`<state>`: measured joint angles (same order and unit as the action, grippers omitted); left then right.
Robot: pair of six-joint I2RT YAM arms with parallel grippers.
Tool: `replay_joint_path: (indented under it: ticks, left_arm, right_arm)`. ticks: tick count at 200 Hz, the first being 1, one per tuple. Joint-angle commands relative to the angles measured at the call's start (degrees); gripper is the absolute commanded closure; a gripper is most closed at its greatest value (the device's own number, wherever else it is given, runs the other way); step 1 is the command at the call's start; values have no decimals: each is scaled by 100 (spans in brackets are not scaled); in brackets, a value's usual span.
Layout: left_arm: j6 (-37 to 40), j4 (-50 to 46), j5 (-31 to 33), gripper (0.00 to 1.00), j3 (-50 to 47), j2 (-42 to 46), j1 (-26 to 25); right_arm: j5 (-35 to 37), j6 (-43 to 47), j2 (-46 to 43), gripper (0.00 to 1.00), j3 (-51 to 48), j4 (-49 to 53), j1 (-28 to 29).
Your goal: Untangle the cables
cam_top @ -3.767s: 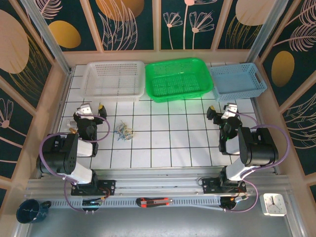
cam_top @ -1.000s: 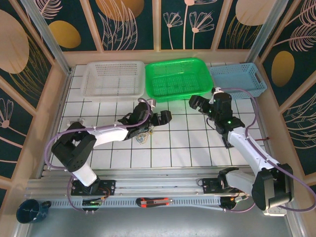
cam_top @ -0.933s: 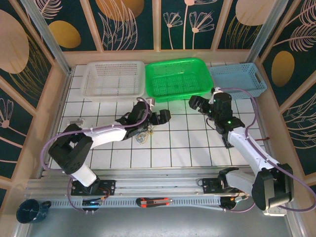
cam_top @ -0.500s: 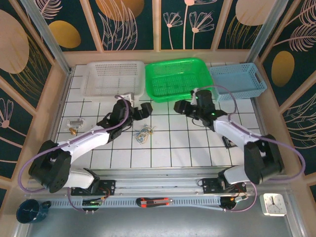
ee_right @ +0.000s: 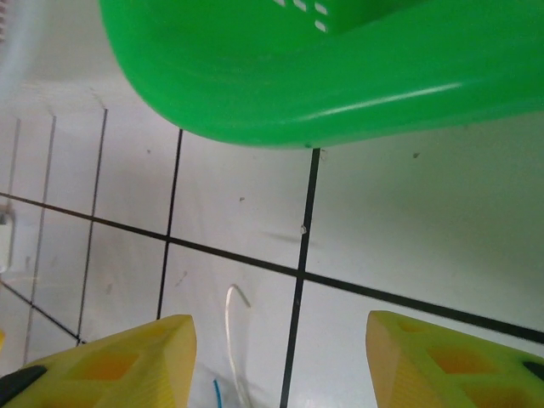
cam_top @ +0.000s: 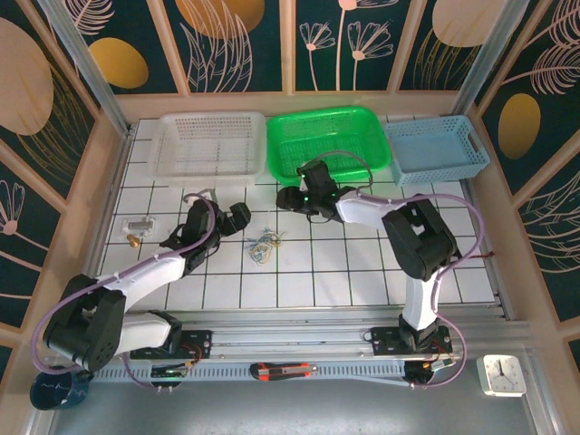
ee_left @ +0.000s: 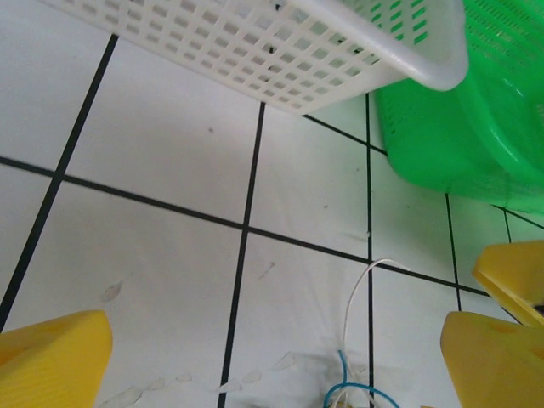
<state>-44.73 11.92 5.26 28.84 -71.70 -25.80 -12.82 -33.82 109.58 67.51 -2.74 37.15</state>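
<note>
The cables (cam_top: pixel 263 243) lie as a small clump of blue, pale yellow and whitish strands on the white tiles. My left gripper (cam_top: pixel 237 216) hangs open just left of the clump. In the left wrist view its yellow fingers (ee_left: pixel 53 357) stand wide apart, with a white strand (ee_left: pixel 360 297) and a blue strand (ee_left: pixel 347 389) on the tile between them. My right gripper (cam_top: pixel 290 201) reaches in from the upper right. It (ee_right: pixel 280 340) stands open above the white strand (ee_right: pixel 228 336), touching nothing.
A white basket (cam_top: pixel 208 145), a green basket (cam_top: pixel 328 143) and a blue basket (cam_top: pixel 435 145) line the back edge. Small metal pieces (cam_top: pixel 136 227) lie at the left. The green basket's wall (ee_right: pixel 340 76) is close behind the right gripper.
The left gripper has drawn back to the left, off the clump. The right arm has swung left along the green basket to the clump, and its jaws have narrowed.
</note>
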Motion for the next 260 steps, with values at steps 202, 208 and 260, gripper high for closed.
replay_joint_path:
  ticks: [202, 208, 260]
  left_arm:
    - [-266, 442, -95, 1, -401, 279, 31]
    - [-265, 450, -109, 1, -399, 273, 31]
    - [-265, 436, -109, 1, -405, 308, 37]
  right_arm:
    - [412, -317, 1048, 64, 769, -95, 548]
    - [412, -318, 1041, 65, 763, -101, 556]
    - [678, -298, 849, 57, 548, -102, 670]
